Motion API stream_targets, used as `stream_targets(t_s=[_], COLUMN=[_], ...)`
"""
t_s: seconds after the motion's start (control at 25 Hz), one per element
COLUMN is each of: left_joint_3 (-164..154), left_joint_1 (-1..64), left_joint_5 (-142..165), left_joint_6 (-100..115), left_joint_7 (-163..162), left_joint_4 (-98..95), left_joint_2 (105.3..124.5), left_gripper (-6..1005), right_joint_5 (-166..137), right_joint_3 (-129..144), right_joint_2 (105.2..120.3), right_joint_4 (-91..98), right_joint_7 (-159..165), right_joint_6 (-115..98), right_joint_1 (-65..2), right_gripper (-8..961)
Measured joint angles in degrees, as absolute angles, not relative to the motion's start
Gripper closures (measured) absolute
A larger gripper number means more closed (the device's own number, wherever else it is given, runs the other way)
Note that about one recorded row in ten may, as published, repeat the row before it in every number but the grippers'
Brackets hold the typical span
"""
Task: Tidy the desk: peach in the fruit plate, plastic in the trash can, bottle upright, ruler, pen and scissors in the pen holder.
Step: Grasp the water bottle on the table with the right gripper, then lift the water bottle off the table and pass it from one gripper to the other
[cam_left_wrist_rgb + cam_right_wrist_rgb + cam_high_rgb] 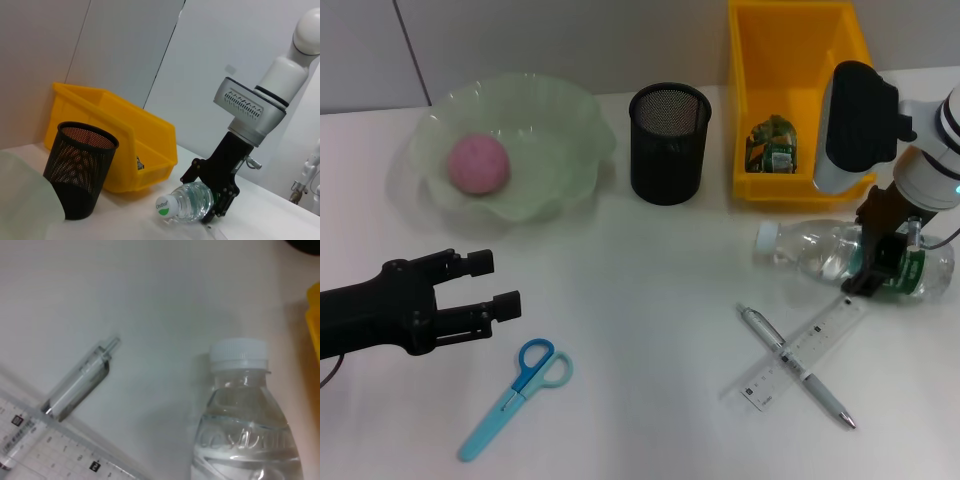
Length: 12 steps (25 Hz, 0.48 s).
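Left tool (pixel 495 285) open, hovering; right tool (pixel 885 262) lowered, jaws spread.

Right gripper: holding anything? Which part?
The right gripper straddles the lying bottle across its body near the green label; full closure cannot be told. The left gripper is open and empty.

right pincer (pixel 214 197) astride lying bottle (pixel 187 201)

You can't see the bottle's (pixel 850 255) midsection; the right gripper (pixel 882 262) covers it. At 3 o'clock the bottle's base runs to the head view's edge. The wrapper (pixel 772 145) in the yellow bin (pixel 790 60) is too small to read. The left arm (pixel 360 315) is cut off at 9 o'clock.
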State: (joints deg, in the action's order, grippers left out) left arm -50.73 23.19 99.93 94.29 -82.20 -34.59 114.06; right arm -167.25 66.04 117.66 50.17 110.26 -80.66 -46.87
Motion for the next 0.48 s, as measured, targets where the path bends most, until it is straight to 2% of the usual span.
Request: stream_targets(t_s=[0.48], left_joint_3=[-50.4], left_joint_1=[23.1], left_joint_5=[99.9], left_joint_6=[94.9], left_joint_7=[-82.5], left_joint_4=[-34.9], left_joint_2=[114.01], left_gripper=[277], right_joint_5=[-165.2], right_joint_3=[63.6], right_joint_2=[118.20], right_joint_4=[58.4], right_joint_7=[109.4], right_joint_6=[-86.4], right_joint_1=[-46.5], right_gripper=[232])
